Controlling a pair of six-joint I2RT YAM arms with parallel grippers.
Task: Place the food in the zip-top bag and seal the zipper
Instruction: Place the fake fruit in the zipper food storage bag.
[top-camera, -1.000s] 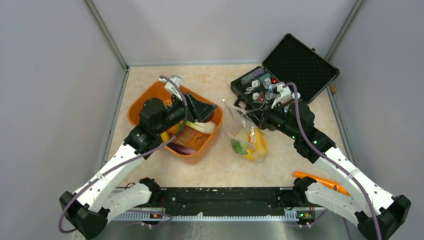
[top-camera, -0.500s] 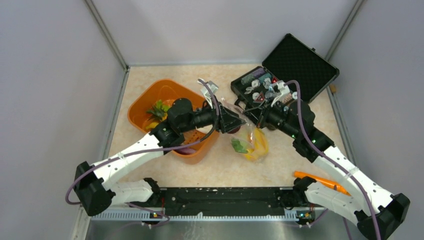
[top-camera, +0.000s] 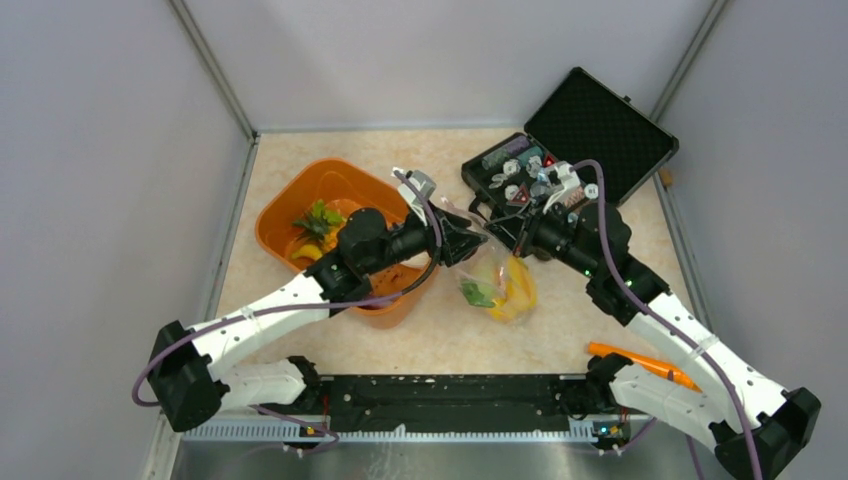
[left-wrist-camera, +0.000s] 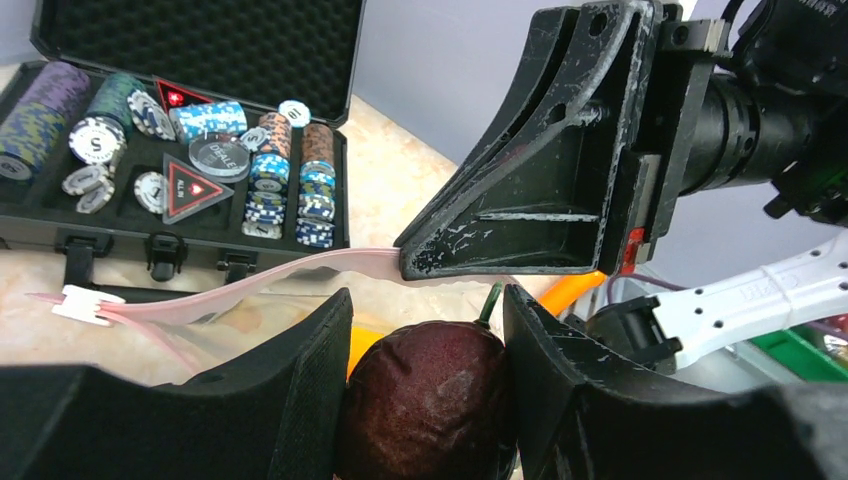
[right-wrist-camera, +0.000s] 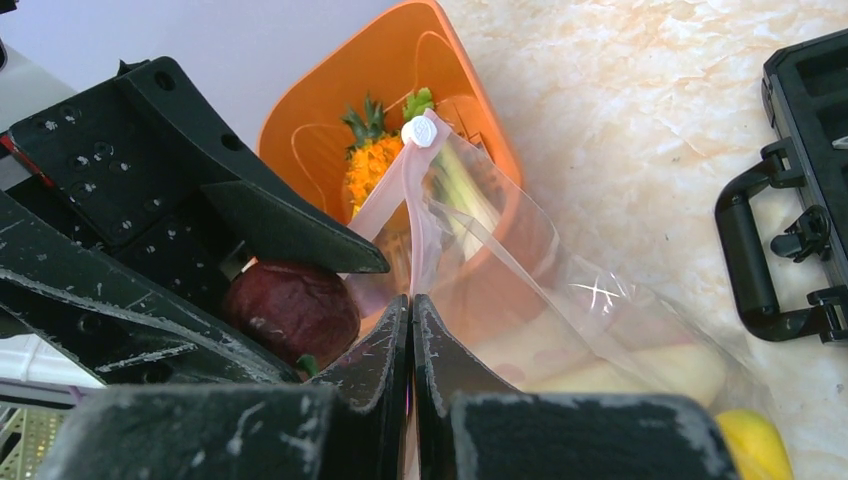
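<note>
Two arms meet at mid-frame in the top view. The left gripper (top-camera: 462, 243) reaches rightward from over the orange tub (top-camera: 285, 200) to the raised mouth of the zip-top bag (top-camera: 497, 283), which the right gripper (top-camera: 505, 232) holds up from the other side. Yellow and green food already lies low in the bag, below centre. The pineapple (top-camera: 318, 218) sits in the tub at left.

From the left wrist, we see the left jaws half spread and clamped on the round, dark red food (left-wrist-camera: 428, 410) at bottom centre. The pink zipper (left-wrist-camera: 250, 285) runs across the middle of the frame to the right gripper's fingers, just above the red food.

From the right wrist, the fingers are pressed together on that pink strip at lower centre. The red food is just left of them, and the clear bag wall falls away to the right.

We judge the step in hand to be loading the red food. Next, it must go down between the bag's two lips before the left jaws let go. We cannot tell how wide the mouth gapes.
</note>
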